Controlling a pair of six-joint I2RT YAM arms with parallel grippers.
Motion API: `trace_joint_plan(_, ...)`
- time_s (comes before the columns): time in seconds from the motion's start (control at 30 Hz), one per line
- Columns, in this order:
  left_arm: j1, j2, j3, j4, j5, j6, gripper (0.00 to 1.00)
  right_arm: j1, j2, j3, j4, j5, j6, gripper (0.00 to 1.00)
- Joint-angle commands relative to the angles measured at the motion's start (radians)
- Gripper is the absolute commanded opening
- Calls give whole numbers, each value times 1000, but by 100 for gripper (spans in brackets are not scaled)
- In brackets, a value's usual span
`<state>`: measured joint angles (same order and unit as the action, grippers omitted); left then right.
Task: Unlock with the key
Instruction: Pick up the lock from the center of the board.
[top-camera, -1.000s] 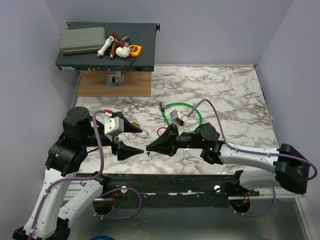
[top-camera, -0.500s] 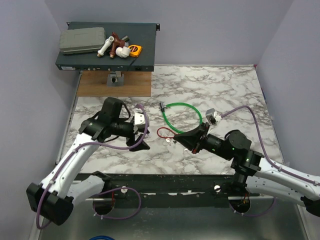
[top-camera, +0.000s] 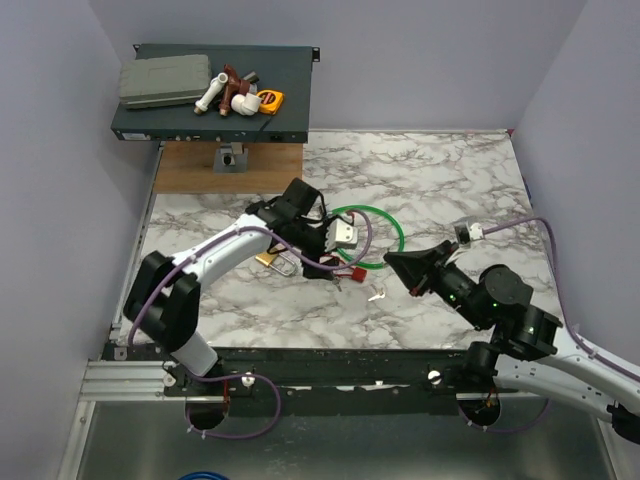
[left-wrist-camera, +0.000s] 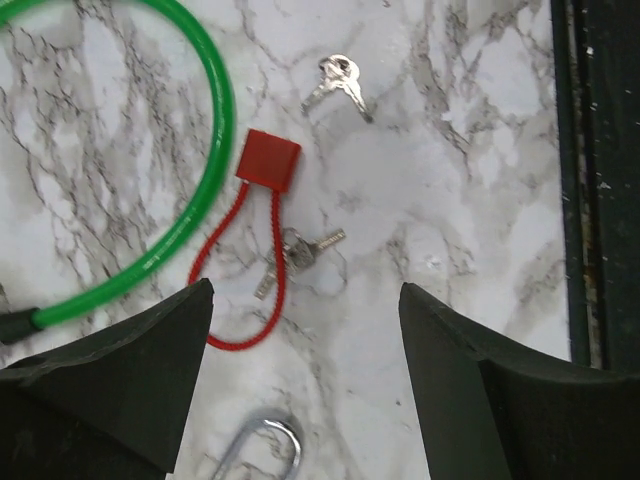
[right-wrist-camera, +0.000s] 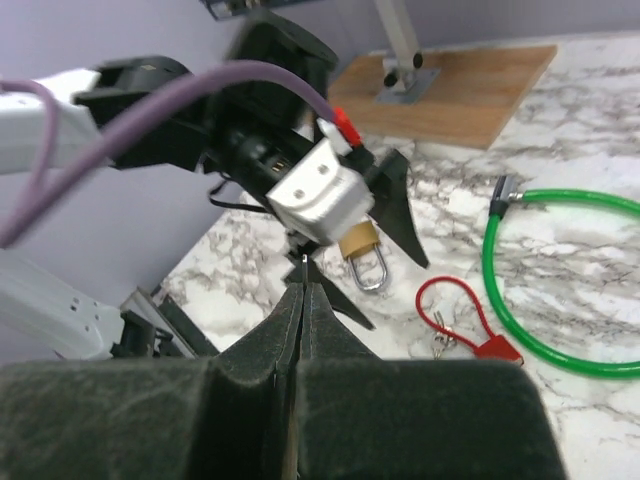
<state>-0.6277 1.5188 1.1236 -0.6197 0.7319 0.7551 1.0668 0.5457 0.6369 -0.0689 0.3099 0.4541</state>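
On the table (top-camera: 450, 190) now: key (top-camera: 375, 295)

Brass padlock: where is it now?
Top view: the brass padlock lies on the marble table beside the left arm, just left of the red cable lock.

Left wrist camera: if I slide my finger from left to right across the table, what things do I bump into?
Green cable loop → red cable lock → loose silver keys → black rail at the table's edge.
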Motion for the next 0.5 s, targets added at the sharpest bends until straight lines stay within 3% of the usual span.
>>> trace_joint_plan(0.0, -29, 160, 159, -4, 22, 141, 75, -4, -51, 52, -42, 100, -29, 1)
trace_joint_plan(0.3, -107, 377, 328, -159, 30, 357, 71, -2, -89, 68, -51, 114, -74, 1)
trace_joint_plan(0.47, -136, 465, 431, -218, -13, 323, 64, -3, -91, 95, -68, 118, -91, 1)
